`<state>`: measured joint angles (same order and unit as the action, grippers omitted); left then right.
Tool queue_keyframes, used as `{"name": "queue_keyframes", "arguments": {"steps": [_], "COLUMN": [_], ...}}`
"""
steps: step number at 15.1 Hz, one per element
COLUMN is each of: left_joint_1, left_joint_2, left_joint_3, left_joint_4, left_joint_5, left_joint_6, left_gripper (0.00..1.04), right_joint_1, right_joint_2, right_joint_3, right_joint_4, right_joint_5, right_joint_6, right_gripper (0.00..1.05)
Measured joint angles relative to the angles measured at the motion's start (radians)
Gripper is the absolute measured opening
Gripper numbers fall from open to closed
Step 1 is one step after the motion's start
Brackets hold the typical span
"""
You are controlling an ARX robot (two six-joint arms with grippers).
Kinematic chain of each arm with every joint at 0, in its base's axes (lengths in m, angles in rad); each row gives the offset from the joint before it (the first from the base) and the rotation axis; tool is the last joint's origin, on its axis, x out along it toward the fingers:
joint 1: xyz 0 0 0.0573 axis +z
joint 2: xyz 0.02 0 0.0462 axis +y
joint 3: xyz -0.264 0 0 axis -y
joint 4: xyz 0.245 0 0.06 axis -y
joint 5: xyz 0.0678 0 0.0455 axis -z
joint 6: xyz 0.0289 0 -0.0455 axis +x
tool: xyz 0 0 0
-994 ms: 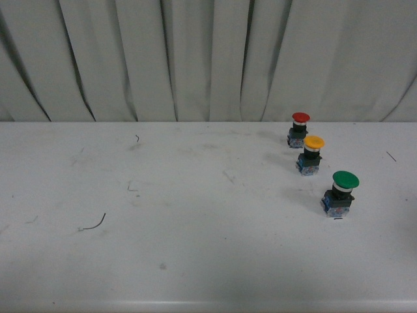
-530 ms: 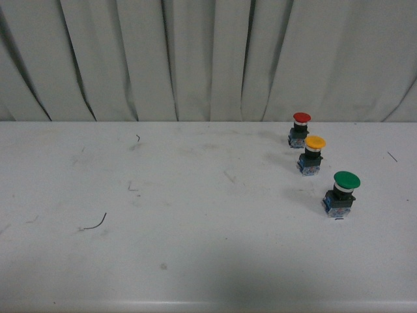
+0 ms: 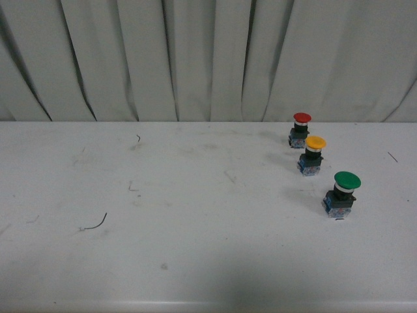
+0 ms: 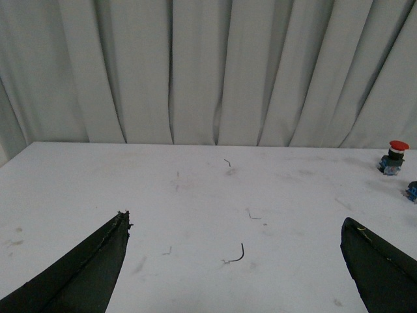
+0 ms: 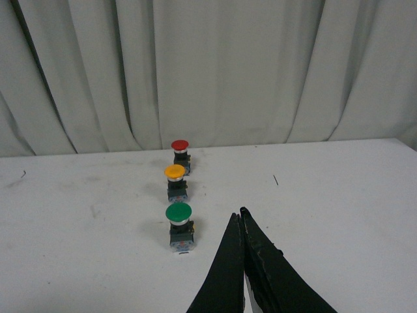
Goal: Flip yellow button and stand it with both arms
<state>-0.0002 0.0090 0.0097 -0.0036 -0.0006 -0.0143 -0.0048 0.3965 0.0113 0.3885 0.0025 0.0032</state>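
The yellow button [image 3: 313,154] stands upright, cap up, on the white table [image 3: 195,215] at the right, between a red-capped button [image 3: 300,128] and a larger green-capped button [image 3: 343,193]. It also shows in the right wrist view [image 5: 175,180]. Neither arm shows in the front view. My left gripper [image 4: 234,225] is open and empty above the table's left part, far from the buttons. My right gripper [image 5: 238,213] is shut and empty, its tips high above the table, well away from the green button [image 5: 179,225] and short of the yellow one.
The three buttons stand in a slanted row at the table's right. A small dark curved wire scrap [image 3: 95,223] lies at the left, also in the left wrist view [image 4: 237,255]. A pleated grey curtain [image 3: 195,59] hangs behind the table.
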Motion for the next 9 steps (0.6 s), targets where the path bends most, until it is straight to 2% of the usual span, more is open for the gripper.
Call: {"name": "queue_keyframes", "arguments": {"steps": [9], "left_joint_1": [0.0], "left_joint_2": [0.0], "left_joint_3": [0.0], "left_joint_4": [0.0], "left_joint_5": [0.0], "left_joint_6": [0.0], "left_gripper": [0.98], "right_joint_1": [0.0], "right_joint_2": [-0.208], "right_joint_3": [0.0], "right_joint_4": [-0.197], "right_joint_5": [0.0], "right_joint_6": [0.0], "right_gripper": [0.02]}}
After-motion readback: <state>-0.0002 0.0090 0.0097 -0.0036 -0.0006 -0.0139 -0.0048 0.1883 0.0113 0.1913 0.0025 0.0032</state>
